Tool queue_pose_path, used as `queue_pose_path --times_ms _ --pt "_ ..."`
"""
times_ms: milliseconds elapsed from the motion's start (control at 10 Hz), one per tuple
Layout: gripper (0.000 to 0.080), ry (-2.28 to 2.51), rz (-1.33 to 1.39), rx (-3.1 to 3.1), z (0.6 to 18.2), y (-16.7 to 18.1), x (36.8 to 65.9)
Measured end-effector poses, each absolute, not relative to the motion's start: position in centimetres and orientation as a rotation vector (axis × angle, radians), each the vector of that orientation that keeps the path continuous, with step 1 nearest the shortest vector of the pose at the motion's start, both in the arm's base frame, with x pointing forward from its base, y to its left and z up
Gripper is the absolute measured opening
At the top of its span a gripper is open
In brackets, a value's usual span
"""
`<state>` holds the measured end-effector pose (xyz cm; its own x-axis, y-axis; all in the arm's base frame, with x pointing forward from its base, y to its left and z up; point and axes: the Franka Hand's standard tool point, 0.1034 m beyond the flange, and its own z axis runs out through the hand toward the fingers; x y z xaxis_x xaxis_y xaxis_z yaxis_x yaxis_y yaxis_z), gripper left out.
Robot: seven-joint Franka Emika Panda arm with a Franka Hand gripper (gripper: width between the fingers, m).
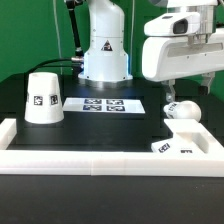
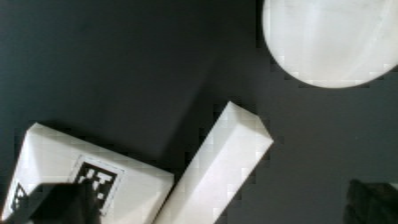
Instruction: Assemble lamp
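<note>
Far left: the shade (image 1: 42,97) is seen standing wide end down on the table (image 1: 130,125), well apart from the other parts and untouched.

Centre: the marker board (image 1: 105,104) lies flat, just in front of the arm's pedestal (image 1: 105,55).

Right: the bulb (image 1: 183,110) rests on the table, far of the lamp base (image 1: 172,147). The lamp base is tucked into the near right corner against the white rail (image 1: 100,162).

The gripper (image 1: 172,93) is shown just above the bulb in the exterior view, but depth cannot be read there. In the wrist view the gripper (image 2: 210,198) is released: the fingertips (image 2: 45,200) are spread wide and nothing is held between them.

Key relation: the bulb (image 2: 338,40) is seen outside the finger gap, well off to one side. The tagged lamp base (image 2: 89,170) lies right by one fingertip. The gripper is therefore judged to be raised over the stretch between the two parts, with the bulb to the far side and the lamp base to the near side.

Long axis: the neck of the bulb is seen pointing left in the exterior view. The lamp base edges run skew to the finger line. A wrist turn and a lateral shift are probably needed before either part can be closed on.
</note>
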<state>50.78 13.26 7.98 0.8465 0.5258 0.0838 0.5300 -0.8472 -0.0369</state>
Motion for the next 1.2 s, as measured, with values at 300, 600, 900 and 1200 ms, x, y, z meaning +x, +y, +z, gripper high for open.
queue_pose_path --times_ms 300,600,900,1200 --pt "0.0699 -0.824 -0.13 -2.962 7.5 14.5 48.8" --pt "0.0699 -0.824 -0.162 -2.953 5.8 15.0 46.3" --pt "0.0699 -0.815 -0.13 -2.954 5.4 14.9 46.1" --pt "0.0699 -0.787 0.118 -2.97 5.8 15.5 46.2"
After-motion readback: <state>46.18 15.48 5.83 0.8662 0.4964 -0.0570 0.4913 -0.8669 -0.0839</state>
